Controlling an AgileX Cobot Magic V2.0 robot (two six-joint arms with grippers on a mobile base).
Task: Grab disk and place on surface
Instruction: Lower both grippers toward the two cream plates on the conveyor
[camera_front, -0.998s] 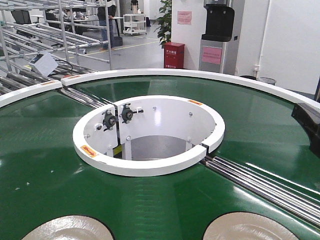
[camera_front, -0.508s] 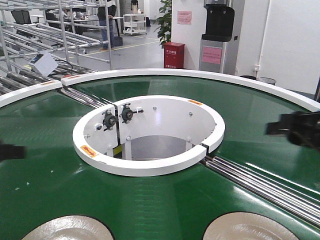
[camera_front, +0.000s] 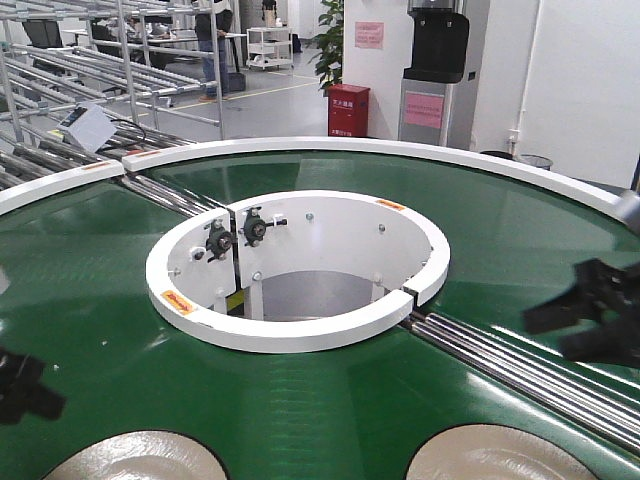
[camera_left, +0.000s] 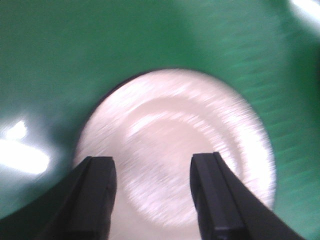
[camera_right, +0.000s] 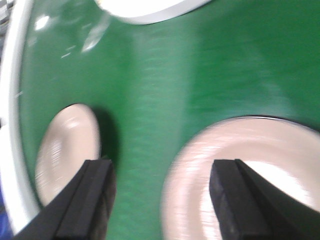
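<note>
The big green conveyor belt fills the front view, a wide ring curving round inside an outer white rim. At its centre sits the white ring housing, open in the middle, with two dark bearing blocks bolted to its inner wall. Steel rollers cut across the belt from that housing toward the lower right, and another set runs off to the upper left.

Now the disks: two of them, cream and round, both lying flat on the belt at the very bottom edge of the front view. There's the near-left disk and the near-right disk, well apart, each cut off by the frame.

The left gripper shows at the left edge, a dark blurred shape low over the belt, near the near-left disk. Its wrist camera looks down on a cream disk, blurred, with both black fingers spread wide over it and nothing between them. It is parted and empty, and the tips are well clear of the disk.

The right gripper is at the right edge, over the belt beside the rollers, fingers splayed. Its wrist view is smeared too: jaws wide apart, bare green belt between them, one cream disk by each finger, nothing gripped.
</note>
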